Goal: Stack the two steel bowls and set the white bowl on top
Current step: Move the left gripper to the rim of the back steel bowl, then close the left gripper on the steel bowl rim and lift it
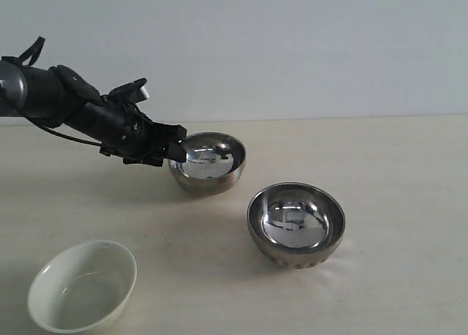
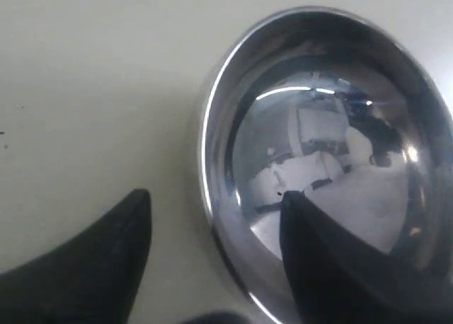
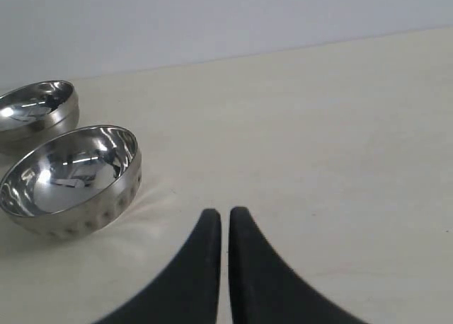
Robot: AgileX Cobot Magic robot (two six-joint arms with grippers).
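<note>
L claw (image 2: 216,195) apart, astride smooth steel bowl (image 1: 207,162) rim | R claw (image 3: 225,218) together

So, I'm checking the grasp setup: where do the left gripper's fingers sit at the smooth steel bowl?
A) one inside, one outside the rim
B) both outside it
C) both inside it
A: in the left wrist view the left gripper straddles the rim of the smooth steel bowl, one finger inside it, the other over the table outside.

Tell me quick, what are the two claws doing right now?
Left gripper: open, straddling the rim of the smooth steel bowl.
Right gripper: shut, holding nothing.
</note>
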